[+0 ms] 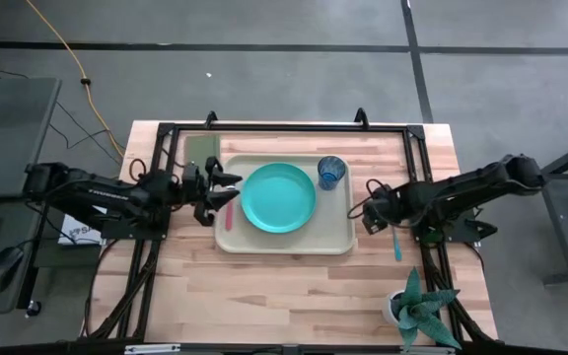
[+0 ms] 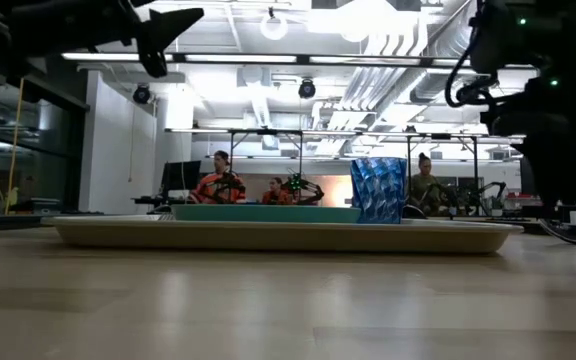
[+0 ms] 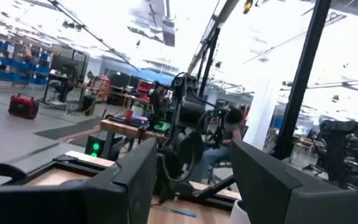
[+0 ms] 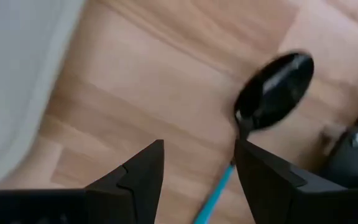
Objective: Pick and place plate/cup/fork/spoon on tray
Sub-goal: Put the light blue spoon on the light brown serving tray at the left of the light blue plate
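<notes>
The beige tray (image 1: 335, 237) lies mid-table. On it rest the teal plate (image 1: 279, 197), flat in the middle, the blue cup (image 1: 330, 172), upright at the far right corner, and the pink-handled fork (image 1: 229, 218), along the left rim. The spoon (image 1: 396, 243) lies on the table to the right of the tray; its dark bowl (image 4: 275, 90) and blue handle (image 4: 215, 193) show in the right wrist view. My right gripper (image 1: 371, 212) is open above the table beside the spoon, touching nothing. My left gripper (image 1: 230, 187) is open and empty over the tray's left rim, raised and pointing level.
A small olive-green rectangle (image 1: 200, 150) lies at the table's far left, behind the tray. A potted plant (image 1: 417, 306) stands at the near right corner. A black frame (image 1: 284, 128) runs round the table's edges. People sit in the room beyond (image 2: 218, 180).
</notes>
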Tool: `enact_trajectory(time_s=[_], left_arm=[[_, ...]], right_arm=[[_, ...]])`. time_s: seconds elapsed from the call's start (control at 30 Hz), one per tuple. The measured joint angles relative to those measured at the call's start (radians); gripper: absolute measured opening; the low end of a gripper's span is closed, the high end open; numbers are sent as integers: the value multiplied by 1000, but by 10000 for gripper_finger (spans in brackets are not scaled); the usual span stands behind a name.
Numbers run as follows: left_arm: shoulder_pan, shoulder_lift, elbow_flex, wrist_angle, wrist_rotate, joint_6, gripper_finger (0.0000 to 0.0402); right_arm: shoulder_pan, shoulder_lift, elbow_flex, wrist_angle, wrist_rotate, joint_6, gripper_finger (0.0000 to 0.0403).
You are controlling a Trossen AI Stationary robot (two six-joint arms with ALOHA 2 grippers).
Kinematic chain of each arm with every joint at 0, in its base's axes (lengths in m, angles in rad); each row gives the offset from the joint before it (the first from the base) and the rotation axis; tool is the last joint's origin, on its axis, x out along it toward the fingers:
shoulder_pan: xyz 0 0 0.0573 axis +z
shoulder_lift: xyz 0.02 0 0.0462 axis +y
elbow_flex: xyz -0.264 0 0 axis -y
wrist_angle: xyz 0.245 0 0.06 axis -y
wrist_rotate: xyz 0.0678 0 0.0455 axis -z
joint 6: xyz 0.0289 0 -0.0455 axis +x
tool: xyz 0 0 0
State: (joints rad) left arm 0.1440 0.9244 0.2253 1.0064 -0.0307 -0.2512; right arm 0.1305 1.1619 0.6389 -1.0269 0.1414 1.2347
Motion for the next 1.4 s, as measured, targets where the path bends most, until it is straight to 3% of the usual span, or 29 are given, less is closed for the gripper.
enact_trajectory(time_s=[0.47,0.87,1.4], left_arm=[[-1,3,0,-30,76,-83,184],[-1,3,0,-37,76,-87,184],[-1,3,0,-45,76,-95,184]], right_arm=[[159,56,0,-77,27,338,188],[160,292,0,-35,-24,355,188],[150,333,2,25,-16,314,188]])
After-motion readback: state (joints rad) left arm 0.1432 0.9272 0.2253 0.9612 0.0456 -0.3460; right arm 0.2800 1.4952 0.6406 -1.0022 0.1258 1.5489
